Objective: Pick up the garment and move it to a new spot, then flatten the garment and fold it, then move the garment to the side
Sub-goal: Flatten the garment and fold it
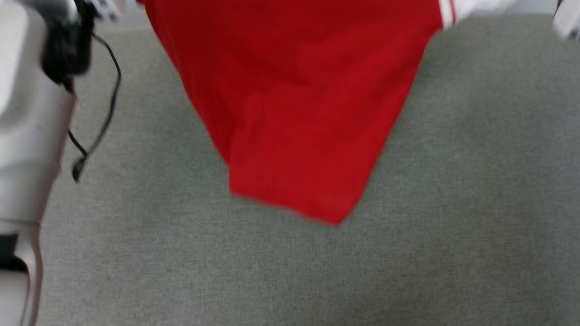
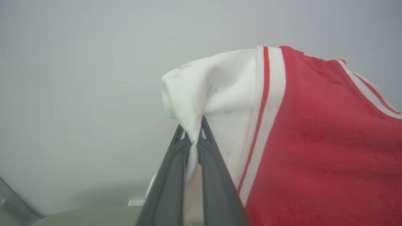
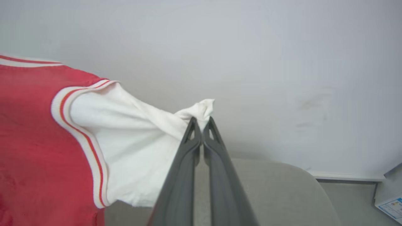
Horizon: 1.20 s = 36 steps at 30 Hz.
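Above the grey fabric surface [image 1: 453,235], the red shirt [image 1: 294,104] hangs spread out in the air. Its body tapers down to a lower hem near the middle of the blurred head view, and I cannot tell whether the hem touches the surface. At the far right edge of the shirt runs its striped red-and-white trim [image 1: 446,11]. The left gripper [image 2: 192,133] has its jaws pinched tight on a bunched fold of one white sleeve [image 2: 220,88], with cloth squeezed between the two dark fingers. The right gripper [image 3: 202,127] has its jaws closed on the crumpled edge of the other white sleeve [image 3: 132,150], which is stretched taut away from the red body. A pale forearm [image 1: 27,136] with a loose black cable [image 1: 108,104] stands at the left. A plain pale wall [image 3: 251,47] lies beyond the shirt.
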{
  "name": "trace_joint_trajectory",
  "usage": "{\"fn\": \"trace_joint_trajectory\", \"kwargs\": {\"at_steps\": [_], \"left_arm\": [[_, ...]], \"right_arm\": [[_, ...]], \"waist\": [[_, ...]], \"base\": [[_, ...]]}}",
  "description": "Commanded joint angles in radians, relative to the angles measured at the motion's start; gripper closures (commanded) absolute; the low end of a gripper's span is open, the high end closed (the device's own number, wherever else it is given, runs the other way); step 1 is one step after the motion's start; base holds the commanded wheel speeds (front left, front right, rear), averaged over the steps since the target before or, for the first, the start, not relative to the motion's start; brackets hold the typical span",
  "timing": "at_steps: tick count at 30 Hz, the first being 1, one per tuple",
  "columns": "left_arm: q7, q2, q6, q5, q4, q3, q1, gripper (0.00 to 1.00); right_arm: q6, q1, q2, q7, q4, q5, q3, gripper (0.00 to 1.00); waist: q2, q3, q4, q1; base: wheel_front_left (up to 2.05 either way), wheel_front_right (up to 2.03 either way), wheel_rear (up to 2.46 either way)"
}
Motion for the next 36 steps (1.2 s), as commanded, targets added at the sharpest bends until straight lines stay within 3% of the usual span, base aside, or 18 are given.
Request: {"fn": "trace_joint_trajectory", "kwargs": {"at_steps": [1,11,17,29,36], "left_arm": [[-0.021,0.0,-0.002,0.01,0.013,0.007,-0.037,1.0],[-0.155,-0.005,-0.022,0.058,0.068,0.035,-0.329,1.0],[-0.207,-0.013,-0.044,0.066,0.111,0.035,-0.414,1.0],[-0.29,-0.078,-0.121,0.019,0.279,0.038,-0.376,1.0],[-0.329,-0.105,-0.173,-0.001,0.355,0.06,-0.279,1.0]], "right_arm": [[-0.001,-0.044,-0.007,-0.026,0.011,-0.011,0.005,1.0],[-0.001,-0.424,-0.019,-0.217,0.126,-0.029,0.039,1.0],[-0.001,-0.559,-0.012,-0.281,0.186,-0.007,0.087,1.0],[-0.001,-0.583,0.016,-0.356,0.347,0.103,0.237,1.0],[-0.001,-0.484,0.031,-0.399,0.404,0.212,0.332,1.0]], "waist": [[0.0,0.045,-0.001,-0.0001],[0.0,0.171,-0.005,-0.0001],[0.0,0.24,-0.011,-0.0001],[0.0,0.346,0.001,-0.0001],[0.0,0.328,0.0,-0.0001]], "base": [[0.0,0.0,0.0],[0.0,0.0,0.0],[0.0,0.0,0.0],[0.0,0.0,0.0],[0.0,0.0,0.0]]}}
